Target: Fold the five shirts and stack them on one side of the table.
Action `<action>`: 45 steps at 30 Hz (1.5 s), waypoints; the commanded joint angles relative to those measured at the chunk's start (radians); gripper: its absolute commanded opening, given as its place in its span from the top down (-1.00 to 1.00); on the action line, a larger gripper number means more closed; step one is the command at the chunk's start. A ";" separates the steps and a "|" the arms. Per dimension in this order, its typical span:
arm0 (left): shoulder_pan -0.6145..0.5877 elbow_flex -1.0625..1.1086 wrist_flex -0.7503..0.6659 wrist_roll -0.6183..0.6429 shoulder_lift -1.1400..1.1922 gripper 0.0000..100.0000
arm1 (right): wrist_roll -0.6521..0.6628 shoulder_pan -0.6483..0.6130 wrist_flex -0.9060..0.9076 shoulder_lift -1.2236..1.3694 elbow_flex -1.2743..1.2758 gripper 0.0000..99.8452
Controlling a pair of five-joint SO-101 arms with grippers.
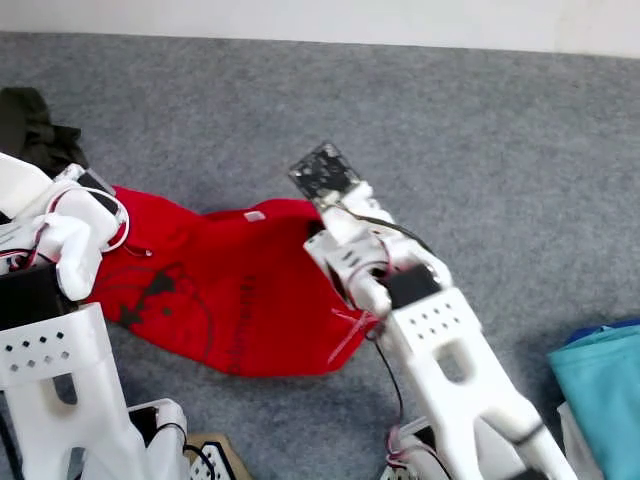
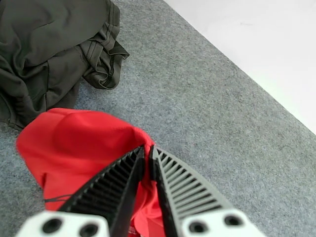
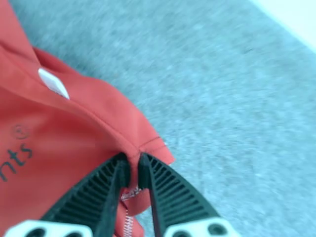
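Note:
A red shirt (image 1: 225, 290) lies partly folded on the grey table, between the two arms. My left gripper (image 2: 147, 152) is shut on a bunched fold of the red shirt (image 2: 74, 143) at its left end. My right gripper (image 3: 132, 162) is shut on the red shirt's (image 3: 59, 133) hemmed corner, next to a white neck label (image 3: 53, 82). In the high view the right arm (image 1: 400, 290) stands over the shirt's right edge and the left arm (image 1: 60, 250) over its left edge.
A dark olive shirt (image 2: 49, 44) lies crumpled at the far left of the table (image 1: 30, 130). Teal and blue shirts (image 1: 600, 385) are piled at the right edge. Open grey felt (image 1: 470, 140) stretches behind the arms up to the white back wall.

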 commanded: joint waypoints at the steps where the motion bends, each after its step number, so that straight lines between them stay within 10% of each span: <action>1: 0.018 -0.004 -0.055 0.005 -0.007 0.98 | -0.009 0.064 0.004 -0.137 -0.002 0.99; 7: 0.045 -0.018 -0.153 0.005 0.002 0.99 | -0.014 0.117 0.219 -0.222 -0.120 0.99; 27: 0.056 -0.654 0.141 0.002 -0.008 0.99 | -0.014 0.257 0.914 -0.225 -1.030 0.99; 45: 0.056 -1.096 0.351 0.000 -0.077 0.99 | -0.009 0.257 1.104 -0.231 -1.417 0.99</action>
